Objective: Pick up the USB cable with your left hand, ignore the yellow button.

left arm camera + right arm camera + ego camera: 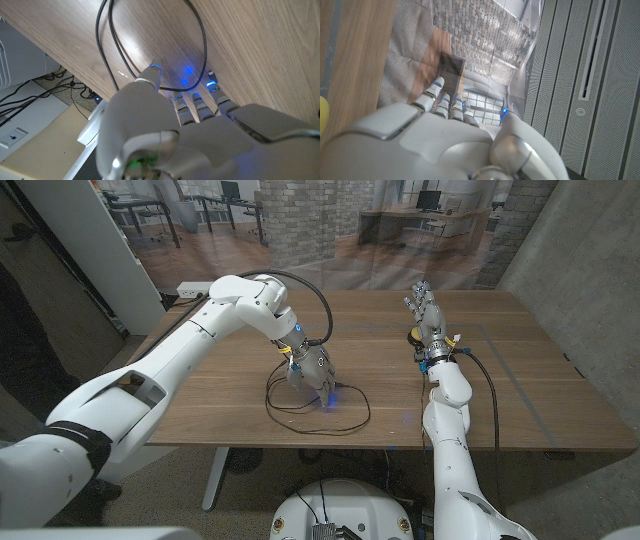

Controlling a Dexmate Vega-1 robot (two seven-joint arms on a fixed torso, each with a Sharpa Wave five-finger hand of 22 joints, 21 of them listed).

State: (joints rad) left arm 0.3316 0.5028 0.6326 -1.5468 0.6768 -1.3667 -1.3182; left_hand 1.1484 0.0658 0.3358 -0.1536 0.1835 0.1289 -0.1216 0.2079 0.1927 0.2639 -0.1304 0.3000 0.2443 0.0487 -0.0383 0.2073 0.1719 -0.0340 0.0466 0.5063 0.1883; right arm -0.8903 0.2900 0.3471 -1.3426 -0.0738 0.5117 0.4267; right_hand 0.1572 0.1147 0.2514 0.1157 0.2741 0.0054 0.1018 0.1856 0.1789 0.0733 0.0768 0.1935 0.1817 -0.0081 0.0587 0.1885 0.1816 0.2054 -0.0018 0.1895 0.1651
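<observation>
The black USB cable (366,412) lies in loose loops on the wooden table (520,380) near its front edge. My left hand (312,373) is down on the loops. In the left wrist view the thumb and fingertips (196,101) stand apart, with a stretch of the cable (202,45) running between them at the fingertips. No pinch shows. My right hand (426,315) is held about level above the right middle of the table, fingers stretched out and holding nothing. The yellow button (413,336) sits just beside its wrist and shows as a sliver (322,116) in the right wrist view.
A white power strip (190,288) lies at the table's back left corner. A grey line (500,350) is marked across the right part of the table. Bare wood stretches between the two hands and to the far right.
</observation>
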